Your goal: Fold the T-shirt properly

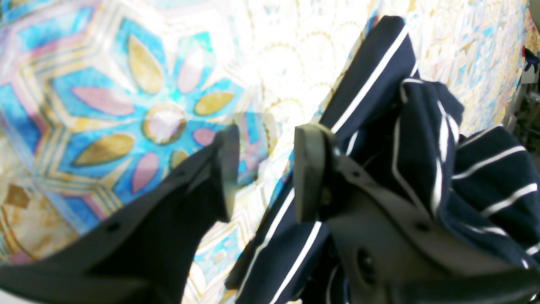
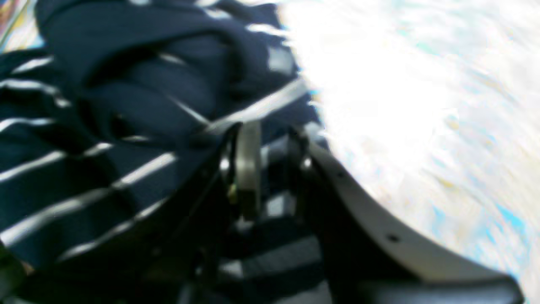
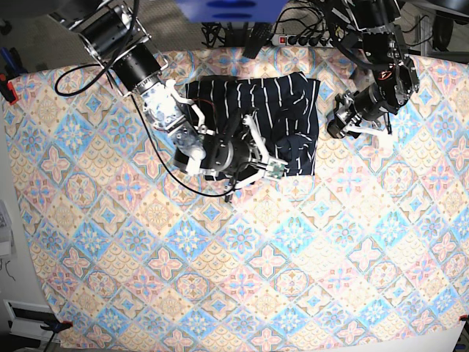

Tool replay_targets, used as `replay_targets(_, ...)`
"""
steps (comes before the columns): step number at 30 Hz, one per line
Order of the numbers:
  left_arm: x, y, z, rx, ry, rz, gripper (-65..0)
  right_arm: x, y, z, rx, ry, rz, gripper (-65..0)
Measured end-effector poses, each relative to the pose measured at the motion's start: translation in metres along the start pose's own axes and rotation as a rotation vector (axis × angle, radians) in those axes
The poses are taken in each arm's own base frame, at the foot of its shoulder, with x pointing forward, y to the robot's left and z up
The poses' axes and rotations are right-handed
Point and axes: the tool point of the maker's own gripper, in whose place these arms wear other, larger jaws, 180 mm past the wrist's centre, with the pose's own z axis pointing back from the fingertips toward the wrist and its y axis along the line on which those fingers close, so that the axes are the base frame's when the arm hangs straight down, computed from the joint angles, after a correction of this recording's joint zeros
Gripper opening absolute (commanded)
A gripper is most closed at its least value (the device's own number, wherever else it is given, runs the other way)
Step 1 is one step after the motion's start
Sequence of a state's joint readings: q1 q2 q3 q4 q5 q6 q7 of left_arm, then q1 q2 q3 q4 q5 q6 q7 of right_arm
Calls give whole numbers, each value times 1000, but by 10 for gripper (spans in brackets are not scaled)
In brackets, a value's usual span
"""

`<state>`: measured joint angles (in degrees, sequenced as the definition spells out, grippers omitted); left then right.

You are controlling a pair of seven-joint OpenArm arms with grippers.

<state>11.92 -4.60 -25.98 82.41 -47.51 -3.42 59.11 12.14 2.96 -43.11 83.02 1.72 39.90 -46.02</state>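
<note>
The T-shirt [image 3: 256, 99], dark navy with thin white stripes, lies crumpled at the top middle of the tablecloth [image 3: 220, 257]. In the right wrist view my right gripper [image 2: 274, 169] is moving fast, well above the shirt [image 2: 126, 105]. Its jaws stand narrowly apart with striped cloth seen below through the gap. From the base view it [image 3: 267, 150] is over the shirt's lower edge. My left gripper [image 1: 268, 173] is open over bare tablecloth [image 1: 105, 105], its right finger against the shirt's edge [image 1: 422, 126]. It [image 3: 341, 125] hovers just right of the shirt.
A power strip [image 3: 308, 37] and cables lie beyond the cloth's far edge. A red clamp [image 3: 7, 92] grips the cloth's left edge. A black cable [image 3: 157, 158] loops from the right-camera arm across the cloth.
</note>
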Motion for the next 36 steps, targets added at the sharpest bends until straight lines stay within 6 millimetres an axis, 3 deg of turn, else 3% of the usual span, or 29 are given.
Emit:
replay_targets(2, -3, 0, 0, -1, 17, -1, -440, 9, 7, -10, 39, -13, 7, -552)
replay_targets(5, -5, 0, 1, 0, 33, -2, -440, 27, -4, -17, 34, -35, 7, -552)
replay_targets(8, -5, 0, 0, 0, 33, -2, -440, 36, -13, -24, 32, -41, -5, -552)
replay_targets(13, -11, 3, 2, 2, 40, 6, -440, 47, -10, -45, 87, -103, -62, -552)
replay_targets(18, -16, 9, 23, 41, 22, -55, -441, 30, -28, -41, 57, -85, -80, -552)
replay_targets(22, -15, -5, 50, 28, -12, -141, -441, 30, -50, -26, -2, -120, -119, -548)
replay_targets(27, -26, -22, 64, -3, 2, -237, -441, 29, -93, -1, -108, -191, -213, -548)
replay_targets(30, -52, -20, 71, 19, 80, -302, -442, 4, -110, 11, -155, -157, -238, -548)
replay_targets(33, -76, -35, 76, -33, 140, -362, -442, -24, -112, 15, -165, -98, -242, -548)
replay_targets(36, -94, -38, 73, -39, 196, -407, -442, -37, -114, 19, -171, -78, -246, -548)
